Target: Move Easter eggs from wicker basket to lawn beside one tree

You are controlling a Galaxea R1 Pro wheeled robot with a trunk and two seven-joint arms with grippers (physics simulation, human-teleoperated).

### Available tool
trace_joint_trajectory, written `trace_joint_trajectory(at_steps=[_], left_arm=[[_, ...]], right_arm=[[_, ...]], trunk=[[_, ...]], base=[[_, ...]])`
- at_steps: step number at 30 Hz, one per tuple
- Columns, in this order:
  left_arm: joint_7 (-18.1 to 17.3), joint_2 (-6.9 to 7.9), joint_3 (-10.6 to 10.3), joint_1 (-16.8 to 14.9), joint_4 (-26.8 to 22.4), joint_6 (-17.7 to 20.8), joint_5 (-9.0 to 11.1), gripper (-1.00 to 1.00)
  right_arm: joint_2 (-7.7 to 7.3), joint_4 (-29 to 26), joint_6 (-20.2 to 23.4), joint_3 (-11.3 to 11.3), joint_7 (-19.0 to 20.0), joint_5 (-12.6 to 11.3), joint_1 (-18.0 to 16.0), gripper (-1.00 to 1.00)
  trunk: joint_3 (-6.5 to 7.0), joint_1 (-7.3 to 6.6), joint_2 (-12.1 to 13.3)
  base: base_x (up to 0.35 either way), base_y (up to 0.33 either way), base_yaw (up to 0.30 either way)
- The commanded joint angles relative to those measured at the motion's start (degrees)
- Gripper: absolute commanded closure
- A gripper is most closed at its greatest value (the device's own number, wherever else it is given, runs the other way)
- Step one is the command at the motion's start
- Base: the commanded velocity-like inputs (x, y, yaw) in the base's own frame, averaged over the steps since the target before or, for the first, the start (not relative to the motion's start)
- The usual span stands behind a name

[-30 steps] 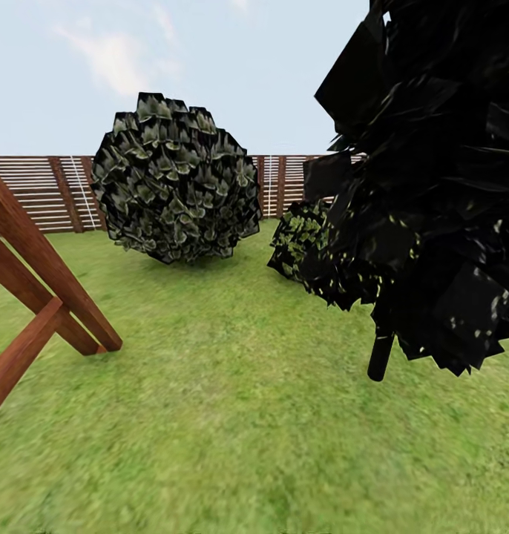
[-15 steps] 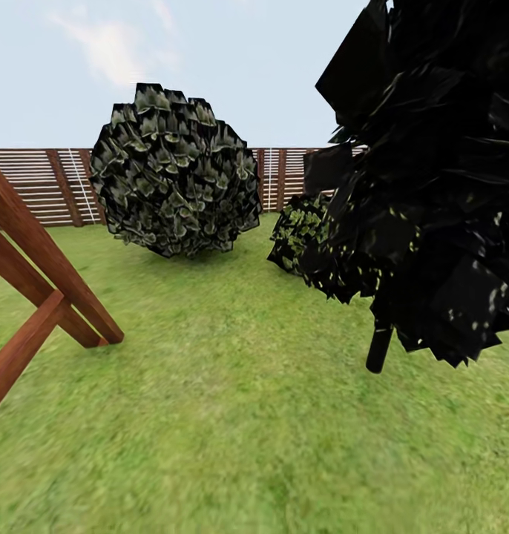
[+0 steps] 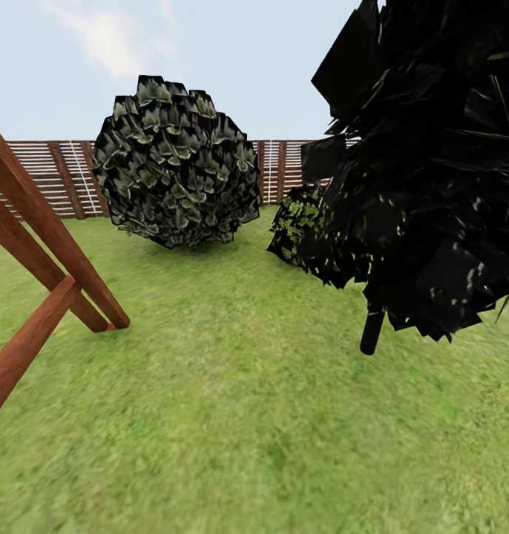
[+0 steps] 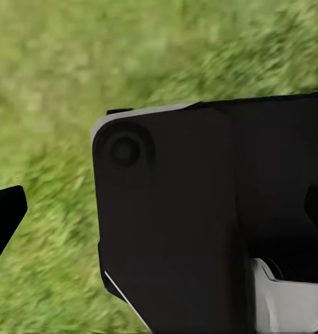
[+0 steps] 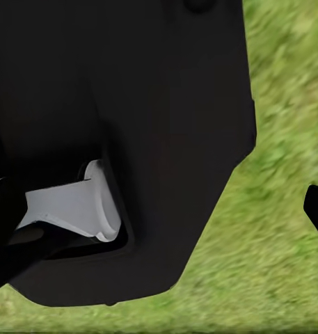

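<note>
Head view: robot in transit over the lawn (image 3: 232, 415); the tree (image 3: 372, 332), thin trunk under a dark crown, stands just ahead, with a round shrub (image 3: 176, 165) and slatted fence (image 3: 39, 178) beyond it and a wooden frame (image 3: 50, 285) well to its left. Eggs and basket unseen. Wrist views give dark housing over grass; end effector state: cannot tell. Judgement: eggs light, smooth, fragile; grip gently across the middle.

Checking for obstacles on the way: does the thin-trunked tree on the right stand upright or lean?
Upright: the tree has a short dark trunk that rises nearly straight from the lawn into its dark crown.
</note>
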Motion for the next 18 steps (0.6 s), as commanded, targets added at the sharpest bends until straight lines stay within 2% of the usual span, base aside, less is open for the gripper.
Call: trace_joint_trajectory(at_steps=[1,10,18], left_arm=[[0.1,0.01,-0.3,0.0,0.0,-0.2,-0.1,-1.0],[0.1,0.01,-0.3,0.0,0.0,-0.2,-0.1,-1.0],[0.1,0.01,-0.3,0.0,0.0,-0.2,-0.1,-1.0]], right_arm=[[0.01,0.0,-0.2,-0.3,0.1,0.0,0.0,-1.0],[0.01,0.0,-0.2,-0.3,0.1,0.0,0.0,-1.0],[0.01,0.0,-0.2,-0.3,0.1,0.0,0.0,-1.0]], trunk=[[-0.21,-0.01,-0.1],[-1.07,-0.01,-0.1],[-1.83,-0.01,-0.1]], base=[[-0.343,0.0,0.0],[-0.304,0.0,0.0],[-0.089,0.0,0.0]])
